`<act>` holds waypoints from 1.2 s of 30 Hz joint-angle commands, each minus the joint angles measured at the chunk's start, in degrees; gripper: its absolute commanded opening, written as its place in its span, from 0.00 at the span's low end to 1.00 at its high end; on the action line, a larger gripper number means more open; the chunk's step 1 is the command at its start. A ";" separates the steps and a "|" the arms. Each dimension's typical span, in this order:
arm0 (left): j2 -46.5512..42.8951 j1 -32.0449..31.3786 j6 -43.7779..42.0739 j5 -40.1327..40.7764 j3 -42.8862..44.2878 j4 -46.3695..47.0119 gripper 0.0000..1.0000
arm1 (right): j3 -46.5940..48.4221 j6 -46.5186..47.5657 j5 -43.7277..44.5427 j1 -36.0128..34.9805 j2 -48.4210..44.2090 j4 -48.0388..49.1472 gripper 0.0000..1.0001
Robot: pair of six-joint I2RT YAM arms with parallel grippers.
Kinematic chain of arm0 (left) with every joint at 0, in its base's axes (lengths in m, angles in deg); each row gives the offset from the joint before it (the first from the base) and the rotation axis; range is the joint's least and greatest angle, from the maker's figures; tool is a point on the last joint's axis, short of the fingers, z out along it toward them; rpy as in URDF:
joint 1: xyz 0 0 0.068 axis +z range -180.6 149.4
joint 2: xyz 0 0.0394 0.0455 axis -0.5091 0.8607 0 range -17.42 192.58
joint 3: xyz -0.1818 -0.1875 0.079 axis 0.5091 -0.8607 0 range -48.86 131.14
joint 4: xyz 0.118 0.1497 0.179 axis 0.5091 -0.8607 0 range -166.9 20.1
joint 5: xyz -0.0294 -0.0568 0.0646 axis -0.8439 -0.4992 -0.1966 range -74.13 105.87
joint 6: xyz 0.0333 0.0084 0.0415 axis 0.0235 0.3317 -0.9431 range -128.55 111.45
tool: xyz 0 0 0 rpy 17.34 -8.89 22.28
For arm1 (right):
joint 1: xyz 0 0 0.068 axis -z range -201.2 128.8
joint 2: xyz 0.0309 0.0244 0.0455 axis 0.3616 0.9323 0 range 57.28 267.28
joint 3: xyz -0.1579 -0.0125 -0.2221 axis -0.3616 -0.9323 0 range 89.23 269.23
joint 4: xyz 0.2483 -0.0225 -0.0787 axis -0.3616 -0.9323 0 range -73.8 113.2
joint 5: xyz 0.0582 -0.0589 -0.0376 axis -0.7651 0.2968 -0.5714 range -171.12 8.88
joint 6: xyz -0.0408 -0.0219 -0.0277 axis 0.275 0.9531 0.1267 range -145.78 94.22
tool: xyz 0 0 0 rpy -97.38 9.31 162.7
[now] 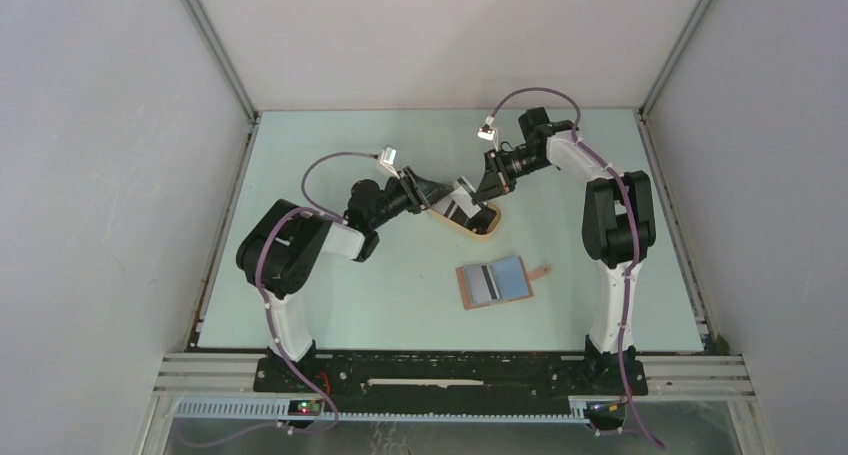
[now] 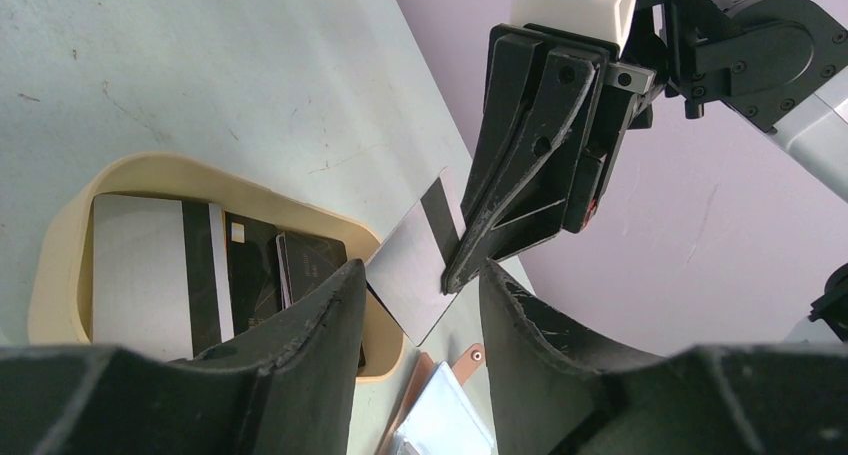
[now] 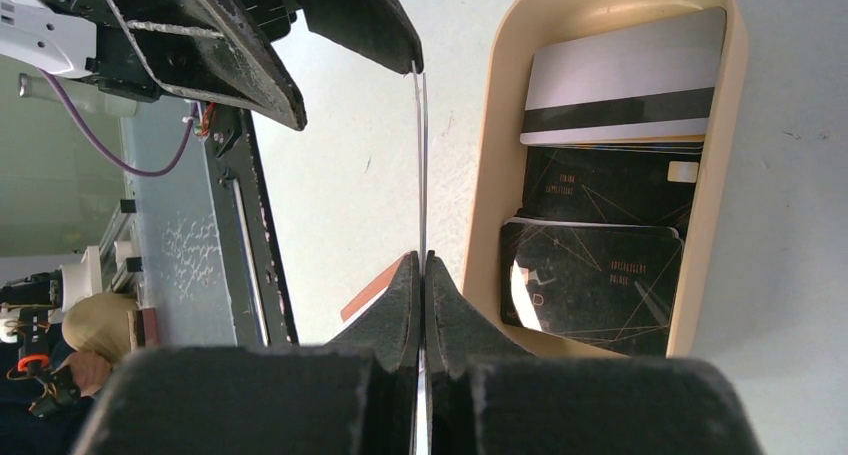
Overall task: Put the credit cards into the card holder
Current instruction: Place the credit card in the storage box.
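Top external view, contents by size.

1. Table (image 1: 400,305): pale green, walled in white. Its near edge is hidden under the mounting rail.
2. Left arm (image 1: 290,255) and right arm (image 1: 615,215): both bent inward, their tips meeting mid-table.
3. Tray (image 1: 487,233): oval, beige, directly beneath both pincers and largely hidden by them from above.
4. Card holder (image 1: 495,282): reddish-brown, lying open and flat with light blue pockets up, on the base side of both pincers and apart from the tray. Snap tab (image 1: 541,271) points toward the right arm. The left wrist view shows only a corner below the fingers, cut by the frame. The right wrist view shows only a reddish sliver beside one finger.
5. Right pincer (image 3: 421,260): clenched on the held card (image 2: 408,265), silver with a dark stripe, raised above the tray's rim. In the right wrist view the card is a mere edge-on line.
6. Left pincer (image 2: 420,270): released, fingers spread either side of the held card. The card's far edge seems to meet one fingertip, but contact cannot be confirmed.
7. Grey striped card (image 1: 478,283): on the card holder's half toward the left arm. Whether it is tucked into a pocket cannot be told.
8. Tray cards (image 3: 610,185): one whitish with a stripe and two black with fine gold lines, overlapping under the pincers. Anything beneath is hidden.
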 commanded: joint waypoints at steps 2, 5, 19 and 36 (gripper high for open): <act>0.41 0.00 0.65 -1.90 3.06 3.87 0.50 | 1.20 -1.47 1.75 -0.30 0.24 1.43 0.00; 0.83 -0.10 0.98 -2.38 3.58 3.91 0.49 | 1.16 -2.00 2.13 -0.26 0.36 1.77 0.00; 4.78 -0.64 4.95 -6.06 6.49 7.62 0.46 | 1.20 -2.35 1.91 -0.22 0.65 1.96 0.00; 8.49 -0.57 10.91 -10.51 9.86 14.36 0.45 | 1.92 -2.02 -0.25 0.14 1.94 0.96 0.00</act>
